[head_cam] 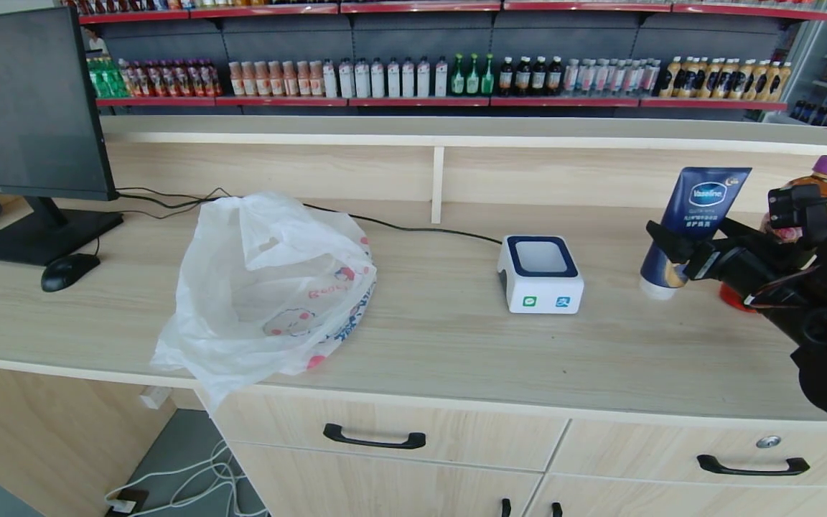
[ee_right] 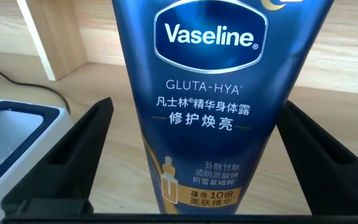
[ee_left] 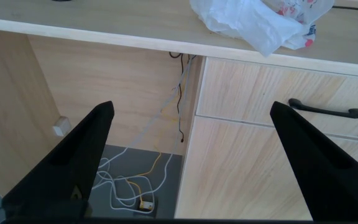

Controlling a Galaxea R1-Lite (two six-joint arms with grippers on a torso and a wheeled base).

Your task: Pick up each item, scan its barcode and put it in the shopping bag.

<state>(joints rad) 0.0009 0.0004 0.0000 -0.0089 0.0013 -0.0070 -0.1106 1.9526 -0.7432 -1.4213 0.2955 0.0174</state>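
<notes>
Now at the grasping step: right gripper [head_cam: 675,251] with jaws apart, not yet clamped, tube [head_cam: 701,208] upright between them; next, closing on it, lifting, showing its barcode to scanner [head_cam: 539,273] beside the jaws, bag [head_cam: 270,287] beyond; left gripper [ee_left: 191,162] jaws apart, empty.

The right arm [head_cam: 826,276] was glossy black, draped with looped black cables [head_cam: 819,327]. Fingers [ee_left: 73,168] of the left gripper [ee_left: 191,168] were matte black, tapering wedges.
</notes>
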